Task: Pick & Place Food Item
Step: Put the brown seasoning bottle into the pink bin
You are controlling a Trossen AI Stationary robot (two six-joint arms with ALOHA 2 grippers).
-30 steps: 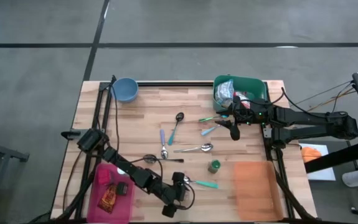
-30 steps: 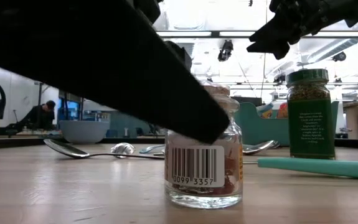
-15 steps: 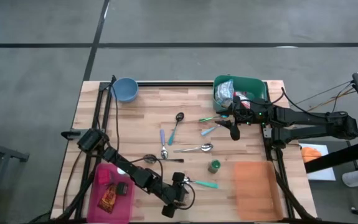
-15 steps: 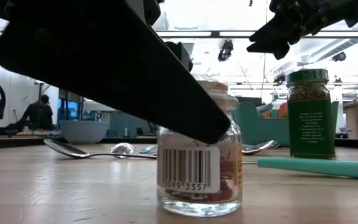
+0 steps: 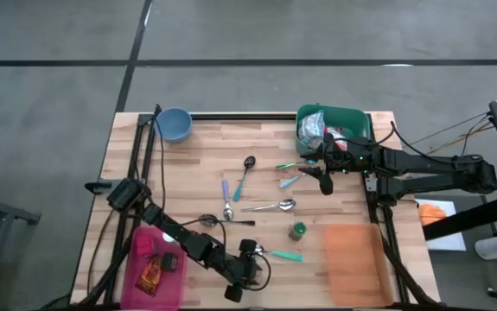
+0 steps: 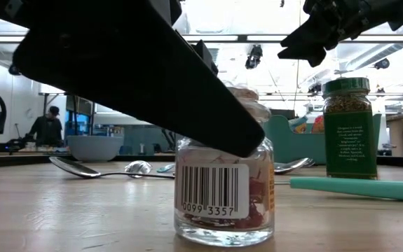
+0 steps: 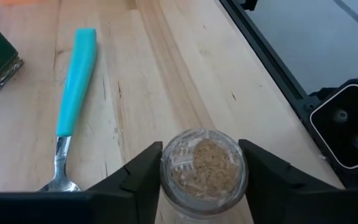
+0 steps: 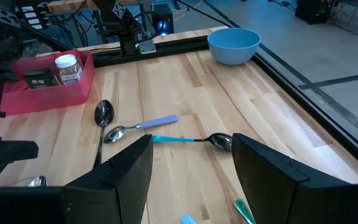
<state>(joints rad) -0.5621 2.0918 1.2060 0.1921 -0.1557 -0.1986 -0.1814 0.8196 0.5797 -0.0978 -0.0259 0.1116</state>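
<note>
A small glass jar [image 7: 202,168] with a barcode label [image 6: 214,190] and a tan top stands upright near the table's near edge. My left gripper [image 7: 200,148] is shut on it, and shows in the high view [image 5: 246,266] at the near middle. A green-lidded spice jar [image 5: 297,230] stands on its base a little farther in. My right gripper [image 5: 324,181] hangs open above the table beside the green bin [image 5: 356,121], holding nothing. My left gripper pinches the glass jar between its two fingers, one on each side of the jar's upper wall [image 7: 164,169], just under the top. The fingers [image 6: 187,105] slant down from the table's left. The jar stays upright with its base [image 6: 222,234] on the table.
A teal-handled spoon [image 7: 73,93] lies right beside the jar. Several more spoons [image 5: 246,177] are scattered mid-table. A pink bin [image 5: 136,259] with items sits near left, a blue bowl [image 5: 174,123] far left, an orange mat [image 5: 352,259] near right.
My left gripper has shut on the glass jar without moving from its place. The jar has been nudged a little along the table while staying upright on its base.
</note>
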